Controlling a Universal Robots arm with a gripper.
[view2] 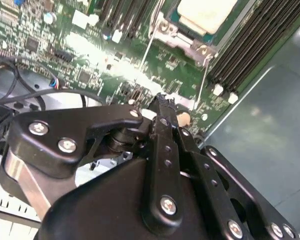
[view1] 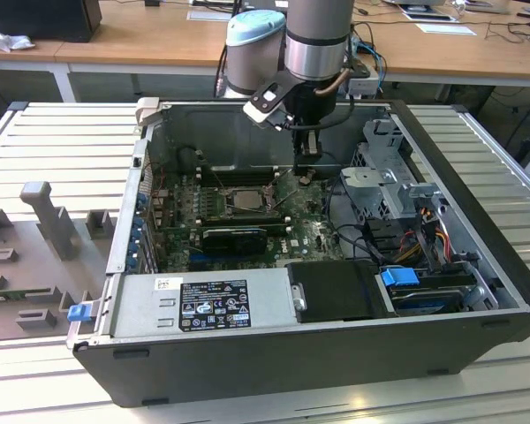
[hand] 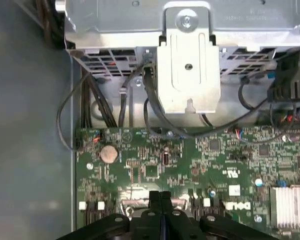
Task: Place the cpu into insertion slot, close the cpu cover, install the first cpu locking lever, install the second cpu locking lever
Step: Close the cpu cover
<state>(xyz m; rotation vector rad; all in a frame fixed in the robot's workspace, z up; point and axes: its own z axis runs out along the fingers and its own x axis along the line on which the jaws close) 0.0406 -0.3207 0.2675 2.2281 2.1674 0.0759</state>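
**Cpu [view2: 207, 12] seated and covered; gripper [hand: 160, 197] down beside the slot [view1: 263, 196]**

Lies flat in the slot, pale face up, framed by the cover [view2: 166, 29]. Looks lowered, that cover, silver rim level around the chip rather than standing on its hinge. Points, as a judgement, to the placing and the closing as done.

Not so for the levers. Shows the far lever [view2: 149, 47] and the near lever [view2: 204, 82] as thin bright rods slanting up off the board [hand: 230, 165], one at each side of the slot. No catch to be made out over either. Reads, therefore, as both unlocked, and explains the cover resting by its own weight alone.

As for the gripper: hangs straight down from the arm into the open case [view1: 274, 353], just beside the slot on the exterior view's right, low over the board. Has its fingers [hand: 154, 200] pressed together in both wrist views, with a bare dark seam between them and nothing wide held. Impossible to tell a pinch on the near lever's end from mere closeness, given so thin a rod and tips just beside it in the second wrist view.

Makes sense closed like this: a narrow tip for tight room between the memory slots [view2: 250, 45] and the cables, and for meeting a slim rod, not a broad part.
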